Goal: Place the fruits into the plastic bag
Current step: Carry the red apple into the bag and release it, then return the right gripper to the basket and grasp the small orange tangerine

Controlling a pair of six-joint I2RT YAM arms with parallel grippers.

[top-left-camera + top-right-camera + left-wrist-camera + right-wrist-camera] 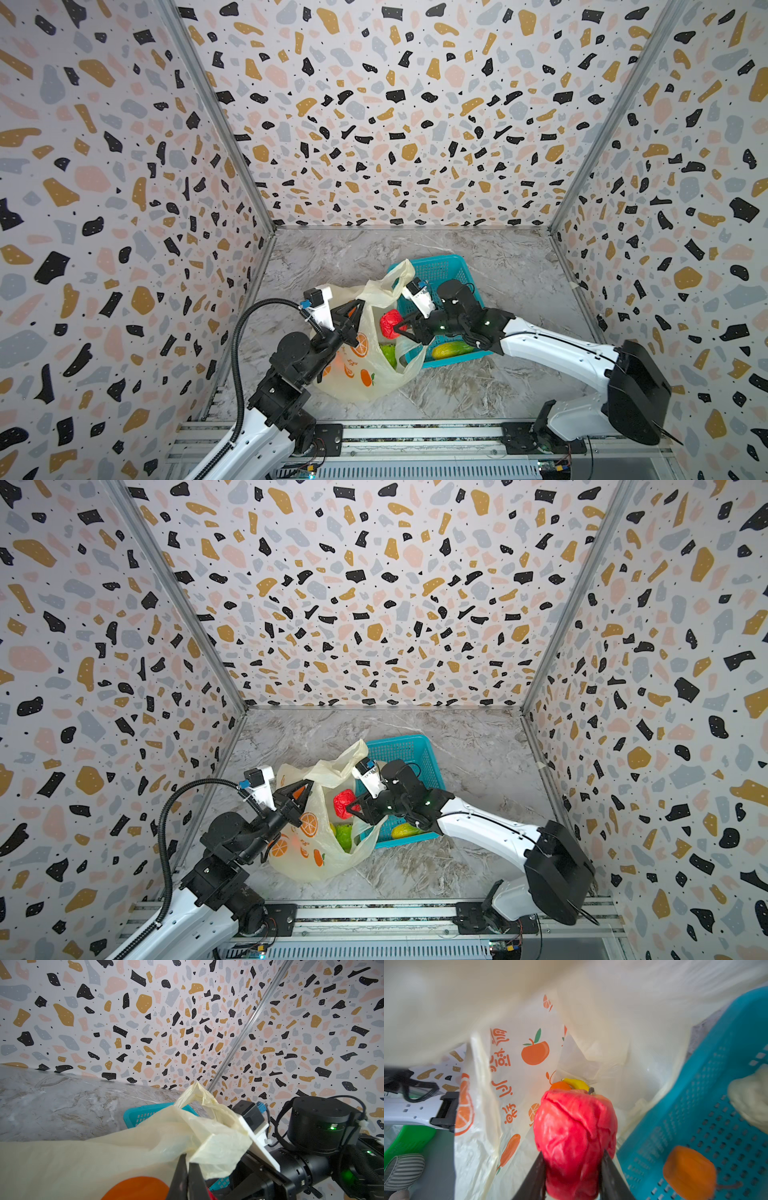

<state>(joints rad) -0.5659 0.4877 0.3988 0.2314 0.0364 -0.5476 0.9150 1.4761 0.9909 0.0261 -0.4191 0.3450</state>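
The pale-yellow plastic bag (361, 374) (307, 854) stands open on the marble table, left of the teal basket. My left gripper (361, 304) (187, 1157) is shut on the bag's upper edge and holds it up. My right gripper (398, 326) (573, 1153) is shut on the red piece (390, 323) (343, 802) (575, 1136), which hangs over the bag's mouth. Inside the bag lie a green round fruit (388, 353) (344, 836) and a yellow banana (576, 1083). The mostly yellow elongated one (453, 350) (405, 831) lies in the basket.
The teal perforated basket (440, 270) (716, 1084) touches the bag's right side and also holds a small orange (689, 1172) and a beige knobbly ball (749, 1099). Terrazzo-patterned walls close three sides. A metal rail (415, 432) runs along the front.
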